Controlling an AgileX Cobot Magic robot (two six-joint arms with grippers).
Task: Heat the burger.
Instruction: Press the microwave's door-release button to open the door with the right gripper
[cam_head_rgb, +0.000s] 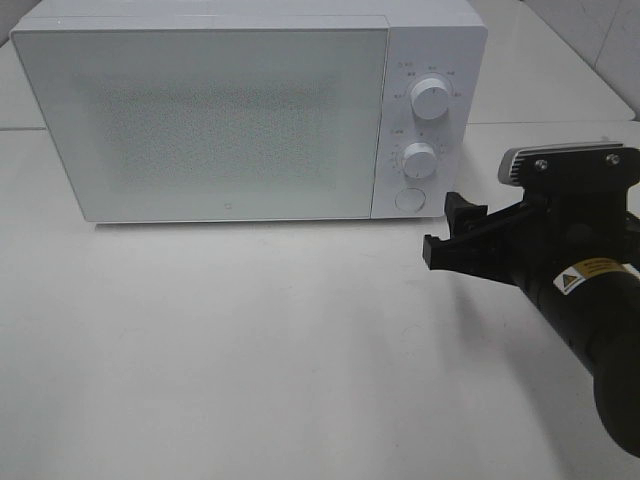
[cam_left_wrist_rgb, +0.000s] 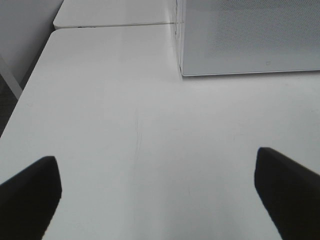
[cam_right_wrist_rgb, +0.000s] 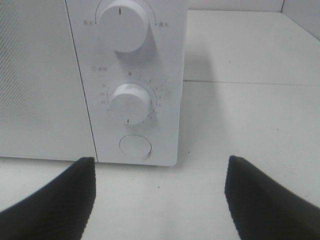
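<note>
1. Microwave (cam_head_rgb: 200, 120) stands on the white counter (cam_head_rgb: 250, 350) with its frosted door (cam_head_rgb: 200, 115) shut. On its panel sit an upper knob (cam_head_rgb: 429, 98), a lower knob (cam_head_rgb: 419, 158) and a round button (cam_head_rgb: 408, 199).
2. Burger: not visible in any view. Whether it sits behind the frosted door I cannot tell.
3. Right claw (cam_head_rgb: 442, 230) hangs near the panel, low by the round button, with its jaws spread wide and nothing between them. It is apart from the panel.
4. Left claw (cam_left_wrist_rgb: 156, 160) is spread as wide as it goes, empty, over bare counter beside the microwave's near corner.
5. Judged step: working the panel, either a knob or the round button.
6. Risks from here:
   - The controls sit close together, so widely spread jaws could catch the lower knob and the button at once.
   - If the button releases the door, a stray press would swing it open and stop any heating.
   - A hard forward push could slide the light oven back across the smooth counter.
   - The knobs look smooth, so a shallow or off-centre grip may slip without turning.
   - Setting the timer with the burger unconfirmed inside could run the oven empty.
</note>
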